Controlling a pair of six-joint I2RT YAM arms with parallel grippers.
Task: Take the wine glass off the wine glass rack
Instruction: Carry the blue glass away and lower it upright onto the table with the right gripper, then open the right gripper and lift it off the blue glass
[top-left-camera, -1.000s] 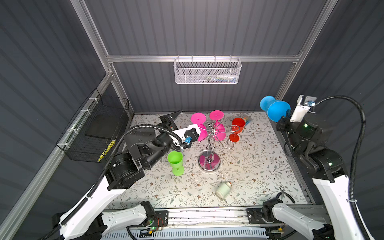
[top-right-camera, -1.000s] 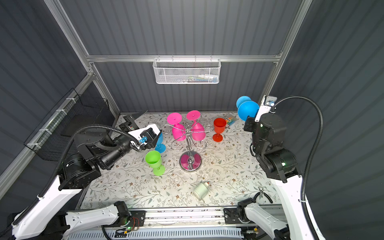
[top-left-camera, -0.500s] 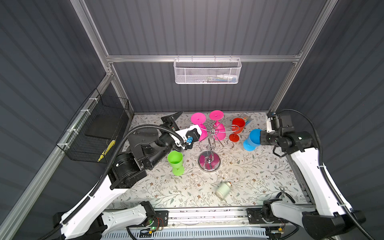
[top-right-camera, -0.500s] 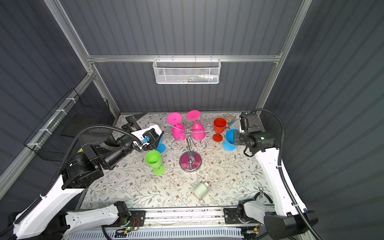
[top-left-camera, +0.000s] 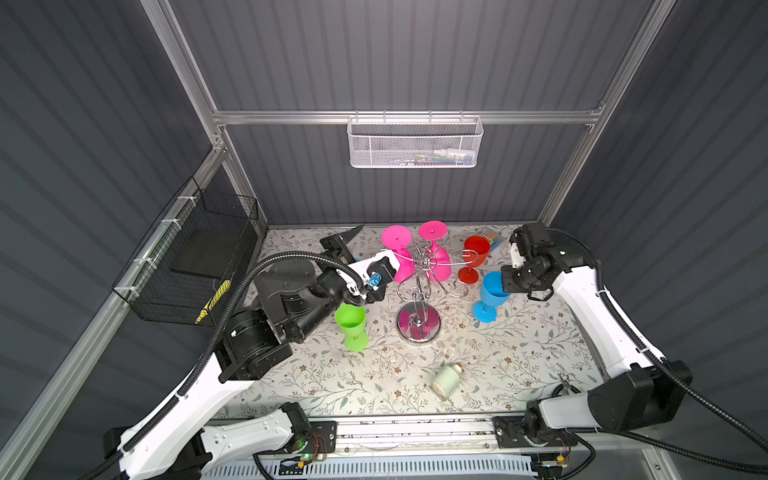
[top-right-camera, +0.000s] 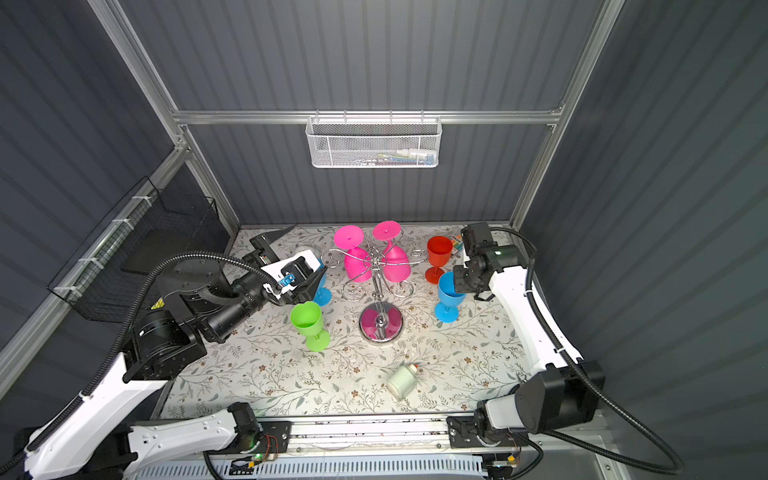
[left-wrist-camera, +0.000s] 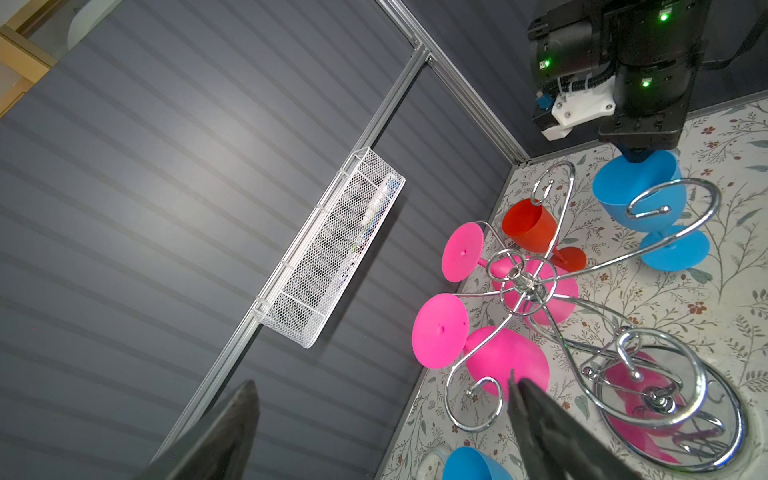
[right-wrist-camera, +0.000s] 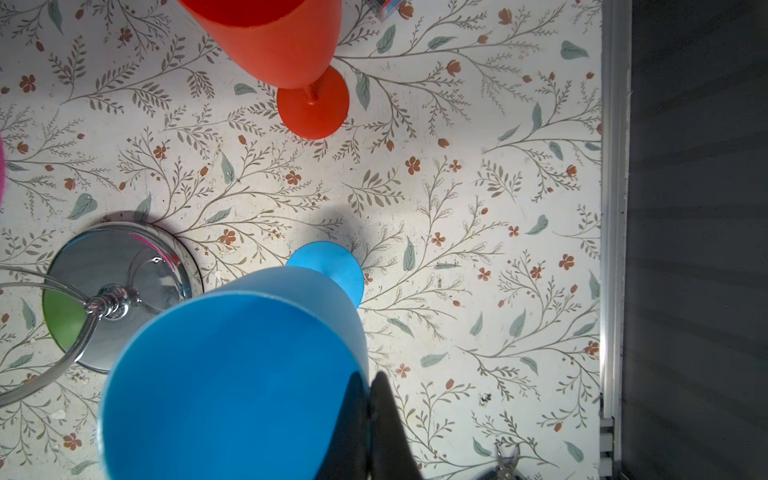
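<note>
Lining up on the pink wine glass

My left gripper stands wide open just left of that nearer pink wine glass, which hangs upside down, stem near vertical, on the wine glass rack near the worktop's middle. This arm is nearer, I judge. Toward the right edge, my right gripper pinches an upright blue wine glass by its rim.

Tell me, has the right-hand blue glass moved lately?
Yes. The blue glass came down and inward, from beside the corner post to just in front of the red glass.
</note>
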